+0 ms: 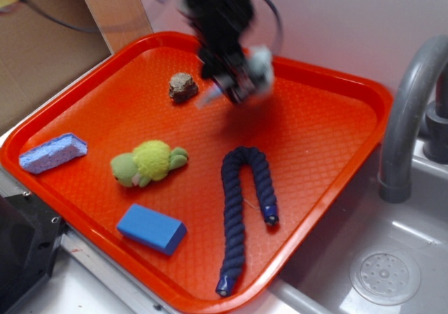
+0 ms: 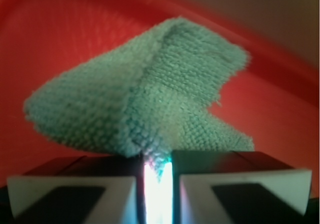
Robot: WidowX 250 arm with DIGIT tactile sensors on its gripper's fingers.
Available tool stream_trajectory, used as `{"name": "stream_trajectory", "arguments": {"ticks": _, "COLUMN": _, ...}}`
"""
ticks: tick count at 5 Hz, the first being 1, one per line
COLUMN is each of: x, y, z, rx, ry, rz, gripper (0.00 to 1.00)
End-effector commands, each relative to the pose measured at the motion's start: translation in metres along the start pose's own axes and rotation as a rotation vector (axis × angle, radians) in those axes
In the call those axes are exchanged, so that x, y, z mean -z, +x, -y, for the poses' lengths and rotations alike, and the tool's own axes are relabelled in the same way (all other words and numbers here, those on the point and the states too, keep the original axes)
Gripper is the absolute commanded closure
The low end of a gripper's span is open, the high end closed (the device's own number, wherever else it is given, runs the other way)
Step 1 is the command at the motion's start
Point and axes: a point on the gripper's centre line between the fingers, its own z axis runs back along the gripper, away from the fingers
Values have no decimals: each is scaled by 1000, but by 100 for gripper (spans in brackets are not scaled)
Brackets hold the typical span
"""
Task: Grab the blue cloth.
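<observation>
The blue cloth (image 2: 145,94) is a pale grey-blue terry cloth that fills the wrist view, pinched at its lower fold between my two fingers. In the exterior view my gripper (image 1: 238,83) is blurred at the back of the orange tray (image 1: 329,139), and the cloth (image 1: 260,66) hangs from it just above the tray floor. The gripper (image 2: 157,161) is shut on the cloth, with only a narrow bright gap between the jaws.
On the tray lie a brown lump (image 1: 182,87), a green plush turtle (image 1: 148,162), a pale blue sponge (image 1: 53,153), a bright blue foam block (image 1: 151,228) and a dark navy rope (image 1: 245,202). A grey faucet (image 1: 409,111) and sink (image 1: 378,272) are at the right.
</observation>
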Motion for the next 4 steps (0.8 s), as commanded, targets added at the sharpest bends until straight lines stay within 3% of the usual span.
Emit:
{"name": "stream_trajectory", "arguments": {"ticks": 1, "x": -109, "y": -22, "z": -11, "rx": -352, "ry": 36, "rz": -24, "gripper": 100}}
{"name": "stream_trajectory", "arguments": {"ticks": 2, "x": -143, "y": -29, "z": -15, "rx": -315, "ry": 7, "rz": -48, "gripper": 100}}
{"name": "stream_trajectory", "arguments": {"ticks": 3, "x": -164, "y": -27, "z": -13, "rx": -299, "ry": 7, "rz": 61, "gripper": 100}}
{"name": "stream_trajectory", "arguments": {"ticks": 4, "x": -155, "y": -21, "z": -18, "rx": -264, "ry": -42, "rz": 50, "gripper": 100}}
